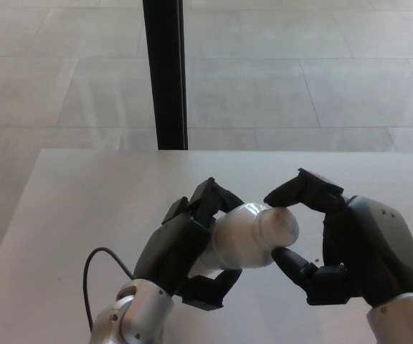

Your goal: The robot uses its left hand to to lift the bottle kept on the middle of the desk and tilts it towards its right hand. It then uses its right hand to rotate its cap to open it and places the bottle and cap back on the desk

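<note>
Holding the white bottle up above the bench, the left robot hand wraps its fingers tight around the fat middle; it tips the bottle sideways so the top points at the other hand; the right robot hand pinches the cap, one finger on top and one below, so it can twist it; the cap looks to be on the bottle, so the opening step seems not done; a black cable curls near the left wrist.
</note>
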### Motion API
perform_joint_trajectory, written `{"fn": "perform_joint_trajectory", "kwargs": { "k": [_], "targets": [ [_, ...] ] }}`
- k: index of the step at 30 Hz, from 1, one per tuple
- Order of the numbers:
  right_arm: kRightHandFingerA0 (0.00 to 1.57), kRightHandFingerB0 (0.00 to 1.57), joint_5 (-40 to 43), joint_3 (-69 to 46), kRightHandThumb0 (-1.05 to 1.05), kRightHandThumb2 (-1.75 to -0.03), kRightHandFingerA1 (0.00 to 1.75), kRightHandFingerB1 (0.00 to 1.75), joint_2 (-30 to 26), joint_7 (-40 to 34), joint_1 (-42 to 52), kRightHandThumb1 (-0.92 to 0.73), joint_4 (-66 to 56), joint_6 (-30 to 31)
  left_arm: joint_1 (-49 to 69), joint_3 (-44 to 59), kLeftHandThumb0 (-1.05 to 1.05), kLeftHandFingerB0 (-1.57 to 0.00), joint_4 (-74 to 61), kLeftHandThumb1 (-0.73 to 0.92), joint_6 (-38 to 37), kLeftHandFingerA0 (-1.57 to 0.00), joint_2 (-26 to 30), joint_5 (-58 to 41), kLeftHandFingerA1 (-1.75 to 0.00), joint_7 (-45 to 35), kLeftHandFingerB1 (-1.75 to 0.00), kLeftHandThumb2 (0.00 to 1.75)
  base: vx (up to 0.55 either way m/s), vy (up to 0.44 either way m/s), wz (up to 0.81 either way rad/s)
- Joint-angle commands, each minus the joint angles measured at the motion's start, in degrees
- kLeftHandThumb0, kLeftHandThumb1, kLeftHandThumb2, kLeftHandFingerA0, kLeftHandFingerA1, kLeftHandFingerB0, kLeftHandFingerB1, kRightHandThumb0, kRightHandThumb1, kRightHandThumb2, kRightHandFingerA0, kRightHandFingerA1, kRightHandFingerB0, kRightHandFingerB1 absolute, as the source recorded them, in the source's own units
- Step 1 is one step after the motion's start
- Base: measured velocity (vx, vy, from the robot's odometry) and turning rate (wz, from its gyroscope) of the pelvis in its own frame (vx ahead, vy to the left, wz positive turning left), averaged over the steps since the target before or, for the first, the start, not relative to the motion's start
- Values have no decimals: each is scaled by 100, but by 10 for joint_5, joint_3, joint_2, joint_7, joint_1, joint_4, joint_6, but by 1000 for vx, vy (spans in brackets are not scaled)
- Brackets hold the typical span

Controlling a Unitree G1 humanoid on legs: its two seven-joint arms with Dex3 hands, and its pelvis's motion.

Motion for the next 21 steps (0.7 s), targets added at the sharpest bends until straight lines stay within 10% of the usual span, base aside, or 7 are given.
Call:
{"fn": "perform_joint_trajectory", "kwargs": {
  "k": [1,2,3,15,16,17,21],
  "targets": [
    [93,76,7,7,-29,-104,175,136,-39,27,-13,-58,-3,-20,1,8,8,-83,-7,52,6,-90,4,-2,-175,2,-156,130,0,0,0],
    [115,79,8,8,-30,-101,170,137,-43,30,-15,-52,-4,-18,0,8,9,-84,-5,51,6,-91,4,-3,-175,2,-156,131,0,0,0],
    [92,78,11,9,-31,-102,175,134,-48,31,-18,-56,-5,-21,0,9,8,-83,-3,52,5,-90,5,-5,-175,-1,-157,129,0,0,0],
    [100,87,63,-3,-29,-122,175,128,-44,-50,-33,-43,21,-102,0,6,8,-81,0,51,0,-88,9,1,-175,3,-155,128,0,0,0],
    [124,93,69,-5,-33,-121,137,113,-43,-55,-33,-51,23,-110,2,6,9,-81,-3,50,2,-88,7,-1,-175,2,-156,129,0,0,0],
    [104,86,75,-8,-24,-129,175,139,-43,-63,-34,-44,28,-121,3,6,10,-82,-4,48,2,-89,7,-1,-175,2,-156,134,0,0,0],
    [103,83,96,-19,-24,-127,175,136,-45,-99,-44,-47,46,-176,7,3,11,-82,-1,53,-11,-87,10,0,-175,5,-157,130,0,0,0]
  ]
}}
